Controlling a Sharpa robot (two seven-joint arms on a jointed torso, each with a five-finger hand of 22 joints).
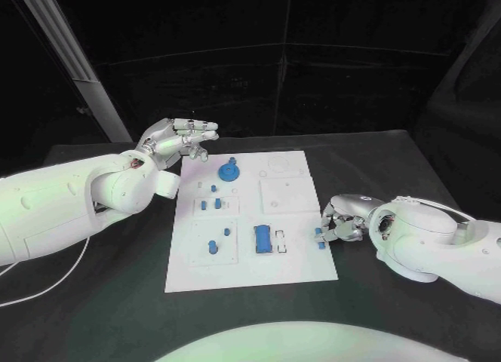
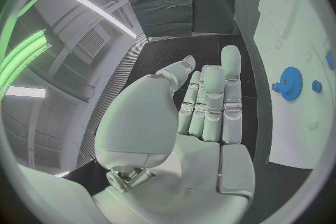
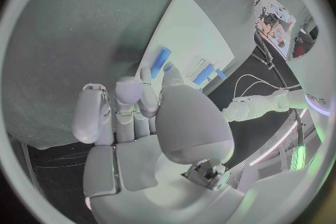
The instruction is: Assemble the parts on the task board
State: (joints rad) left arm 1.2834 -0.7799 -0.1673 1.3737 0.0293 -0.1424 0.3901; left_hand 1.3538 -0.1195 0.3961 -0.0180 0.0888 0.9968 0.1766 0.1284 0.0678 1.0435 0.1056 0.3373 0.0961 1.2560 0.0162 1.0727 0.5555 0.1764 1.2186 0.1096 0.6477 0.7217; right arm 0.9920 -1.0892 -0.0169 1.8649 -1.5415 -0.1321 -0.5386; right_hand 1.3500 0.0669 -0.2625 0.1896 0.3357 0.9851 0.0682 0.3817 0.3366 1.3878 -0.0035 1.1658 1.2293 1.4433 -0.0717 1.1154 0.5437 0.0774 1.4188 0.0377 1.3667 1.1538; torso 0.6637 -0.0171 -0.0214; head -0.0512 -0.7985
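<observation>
Left silver hand point(image 1: 183, 138) of my robot hangs over the far left corner of the white flat task board point(image 1: 296, 265), with fingers straight and a little apart, and it holds nothing; from the left wrist camera I see the same flat palm point(image 2: 203, 117) and no piece in it. Right silver hand point(image 1: 343, 220) sits at the right edge of the board, well above the black worktop point(image 1: 381, 158). Its fingers are curled in, and a small blue part point(image 1: 319, 233) is between the fingertips, just at the board edge. From the right wrist camera, this hand point(image 3: 133, 117) has its fingers bent toward the board, and I see something blue point(image 3: 160, 63) in front of them, but the grasp itself I cannot confirm there.

On the board I see a round blue gear point(image 1: 228, 171) near the far left side, a long blue rectangular block point(image 1: 262, 238) in the middle near part, and some small blue pegs point(image 1: 213, 246) on the left panels.
</observation>
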